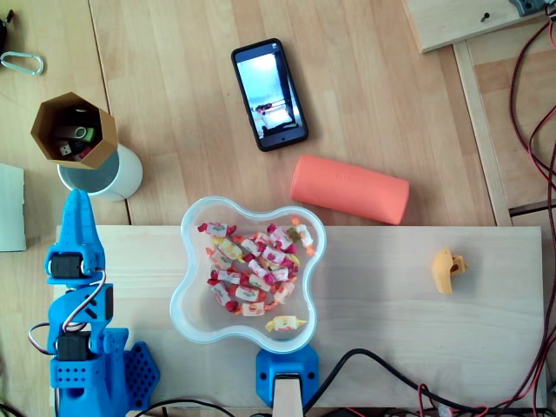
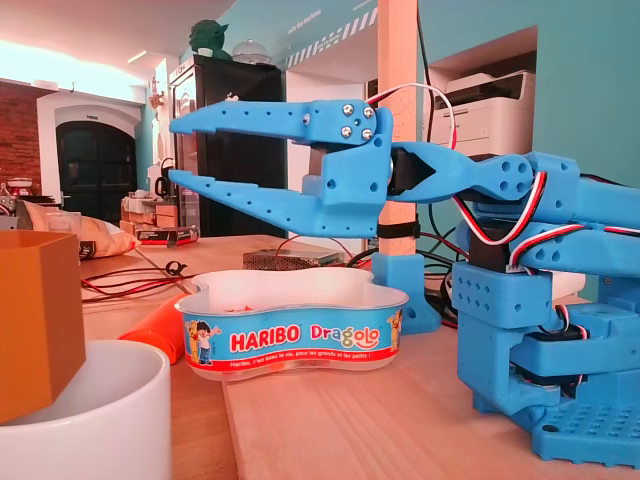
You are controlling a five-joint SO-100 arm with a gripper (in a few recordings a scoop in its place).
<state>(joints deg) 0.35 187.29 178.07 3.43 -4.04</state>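
My blue gripper (image 2: 172, 152) is open, its two long fingers spread one above the other with nothing between them. It hangs in the air, level, well above the table. In the overhead view the gripper (image 1: 78, 200) points toward the far side at the left, next to a white cup (image 1: 113, 178) that carries a brown hexagonal holder (image 1: 73, 130). A clear, wavy-edged Haribo bowl (image 1: 306, 287) with several wrapped candies (image 1: 252, 274) stands in the middle of the pale board. In the fixed view the bowl (image 2: 295, 325) sits below and beyond the fingers.
A black phone (image 1: 269, 94) lies at the back, and an orange cylinder (image 1: 349, 188) lies behind the bowl. A small yellow object (image 1: 447, 269) rests on the board at the right. A blue mount (image 1: 285, 373) stands at the front edge, with cables (image 1: 530, 130) on the right.
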